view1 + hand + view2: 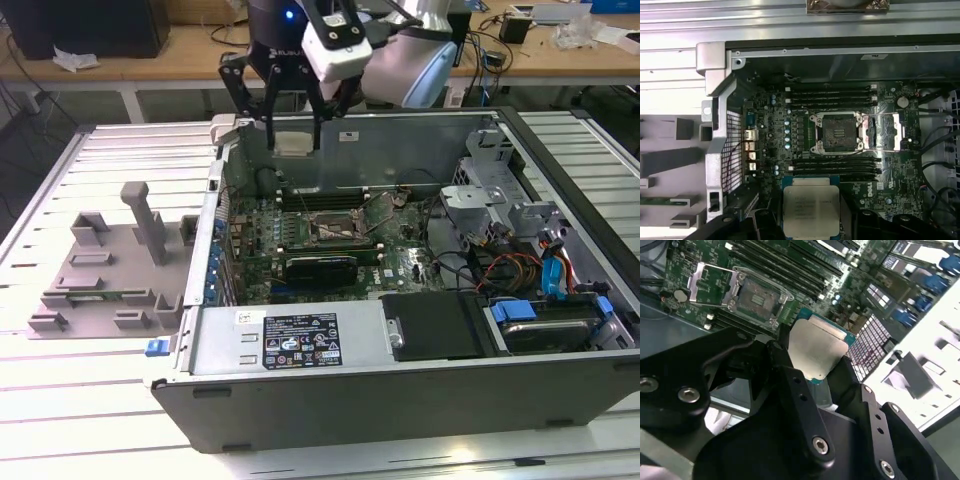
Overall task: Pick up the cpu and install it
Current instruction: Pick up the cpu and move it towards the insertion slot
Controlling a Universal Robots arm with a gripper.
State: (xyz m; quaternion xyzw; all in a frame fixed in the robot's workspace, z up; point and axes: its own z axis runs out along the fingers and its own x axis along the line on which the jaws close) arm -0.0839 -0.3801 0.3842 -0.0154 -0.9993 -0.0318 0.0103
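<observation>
**one cpu in the air, one socket open below**

one slatted metal table (60, 420) carries the lot. on it lies one open computer case (400, 400), lid off, insides facing up. just beside it, toward the exterior view's left, sits one grey plastic tray (100, 290) with raised blocks. inside the case is one green motherboard (300, 225).

above the case's far wall hangs the one gripper (293, 140), black, with two fingers (268, 120) pointing down. they're clamped on the one cpu (292, 143), one finger on each of two opposite edges. the second wrist view has it close up: silver top, thin green edge, cpu (817, 347) pinched between the dark fingers (790, 375), well clear of the board.

one socket (837, 132) shows in the first wrist view, bare, with its metal load plate (885, 132) swung open to one side. two banks of memory slots (832, 96) flank it, one on each side. the cpu (811, 210) hovers past the nearer bank, not over the socket.
</observation>
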